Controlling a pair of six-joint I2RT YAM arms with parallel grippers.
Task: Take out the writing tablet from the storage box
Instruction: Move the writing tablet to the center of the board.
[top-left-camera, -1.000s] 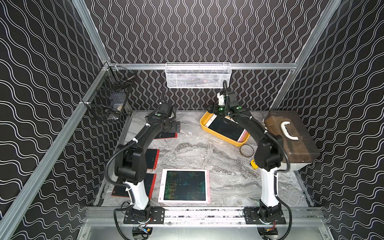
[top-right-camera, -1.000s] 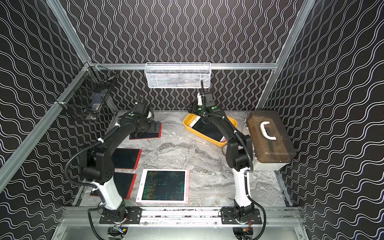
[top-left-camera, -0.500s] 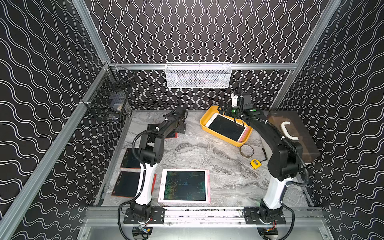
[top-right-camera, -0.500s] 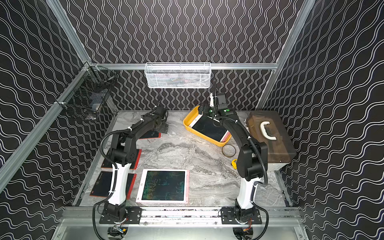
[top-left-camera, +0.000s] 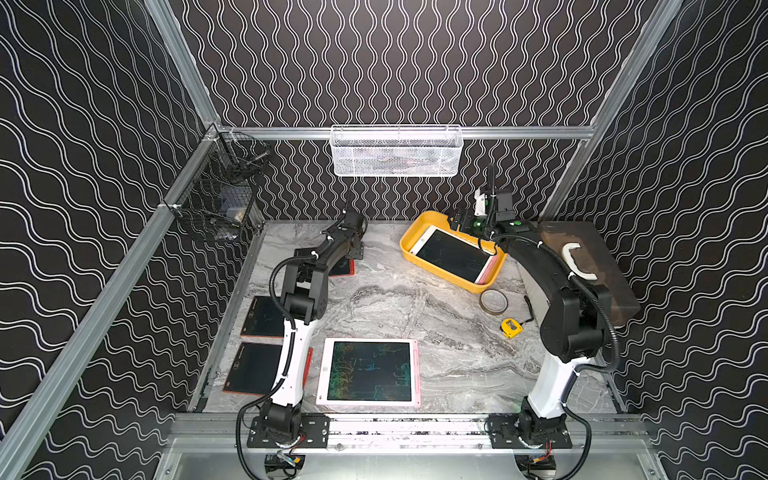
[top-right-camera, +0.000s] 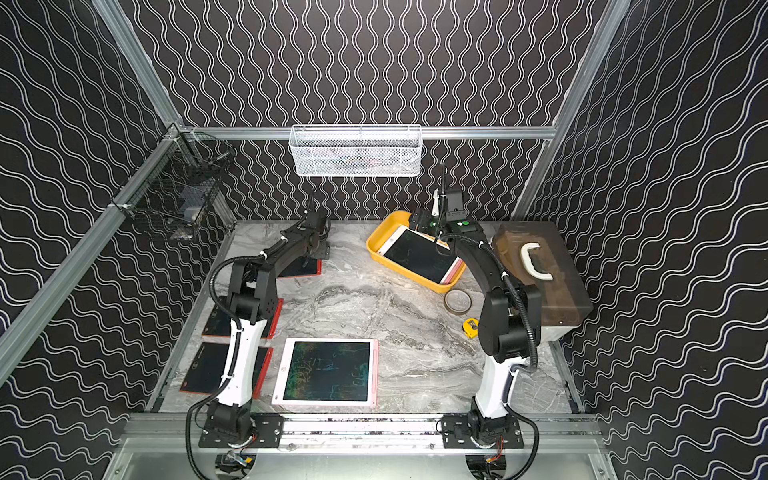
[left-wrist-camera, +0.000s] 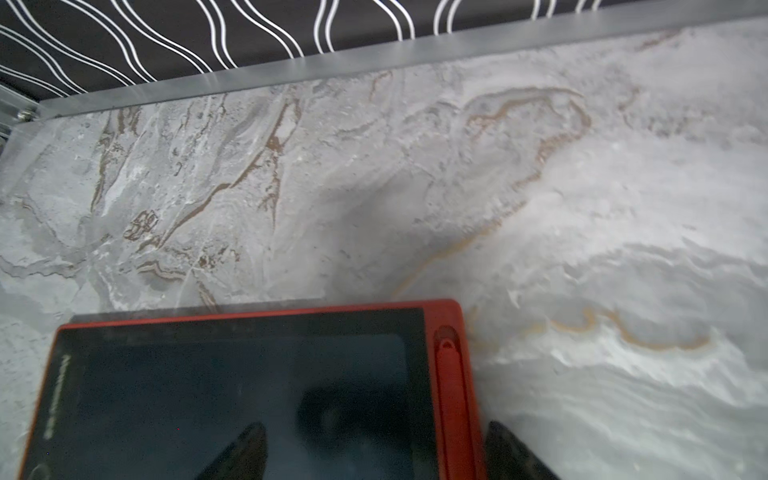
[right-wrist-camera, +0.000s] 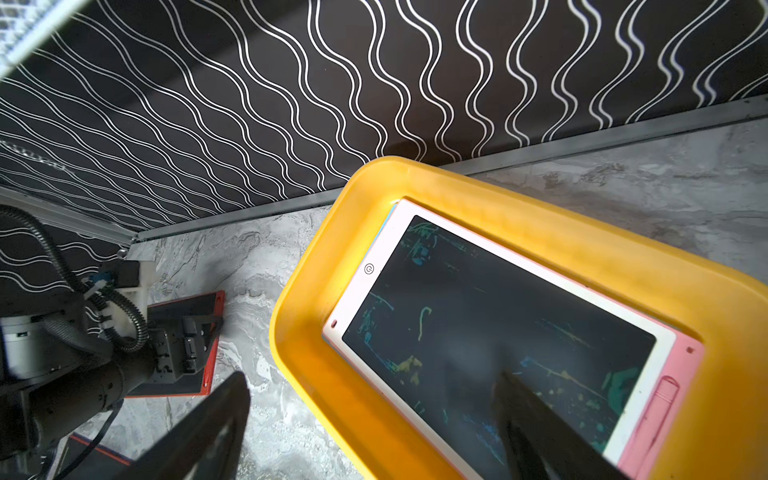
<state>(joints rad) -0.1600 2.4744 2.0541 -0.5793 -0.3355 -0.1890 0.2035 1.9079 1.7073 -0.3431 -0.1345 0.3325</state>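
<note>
The storage box (top-left-camera: 409, 235) (top-right-camera: 376, 241) is a yellow tray at the back right of the table. In it lies the writing tablet (top-left-camera: 453, 255) (top-right-camera: 417, 255) (right-wrist-camera: 490, 332), white and pink framed with a dark scribbled screen. My right gripper (top-left-camera: 461, 220) (right-wrist-camera: 372, 377) hangs open above the box's back end. One finger is over the screen and the other outside the box, with a yellow wall (right-wrist-camera: 328, 291) between them. My left gripper (top-left-camera: 353, 249) (left-wrist-camera: 376, 428) is open, low over a red tablet (left-wrist-camera: 249, 395) (top-left-camera: 343, 268) at the back left, and straddles its red edge.
A grey case with a brown lid (top-left-camera: 582, 266) stands right of the box. A tape roll (top-left-camera: 493, 301) and a yellow tape measure (top-left-camera: 511, 328) lie in front of the box. A pink-white tablet (top-left-camera: 368, 372) lies at the front, two red tablets (top-left-camera: 262, 318) (top-left-camera: 253, 368) on the left. A white mesh basket (top-left-camera: 397, 151) hangs on the back wall.
My right gripper has shifted right along the box's back end and opened wider. The left arm has folded differently, and its gripper has dropped low over the red tablet.
</note>
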